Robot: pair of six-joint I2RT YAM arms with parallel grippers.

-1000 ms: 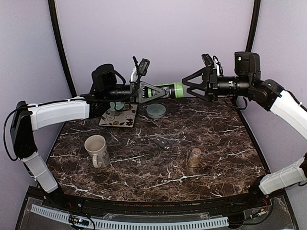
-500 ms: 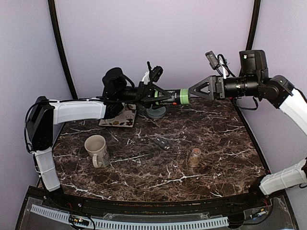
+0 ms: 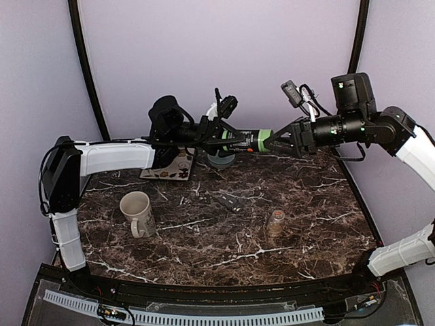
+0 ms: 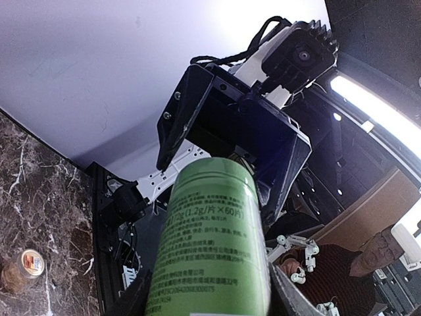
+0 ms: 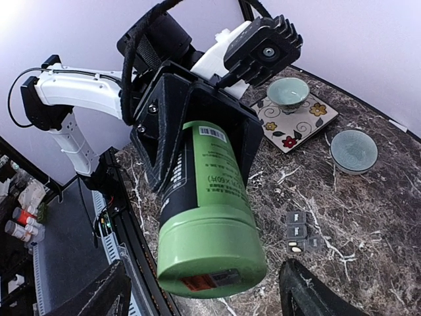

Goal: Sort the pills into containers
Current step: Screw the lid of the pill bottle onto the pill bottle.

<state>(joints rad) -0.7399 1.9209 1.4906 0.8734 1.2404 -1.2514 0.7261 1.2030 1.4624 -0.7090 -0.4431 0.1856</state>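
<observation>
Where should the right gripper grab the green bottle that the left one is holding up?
Take the light-green cap, the free end facing the right gripper. The green bottle lies roughly level in the air, its body clamped by the left gripper, so only that end is bare. Come in along its axis, fingers either side of the cap.

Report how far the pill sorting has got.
Done: nothing sorted; the tile's bowl and table bowl look empty. In hand: left gripper holds the green bottle aloft, capped end inside the open right gripper. Left: uncapping, then all sorting.
</observation>
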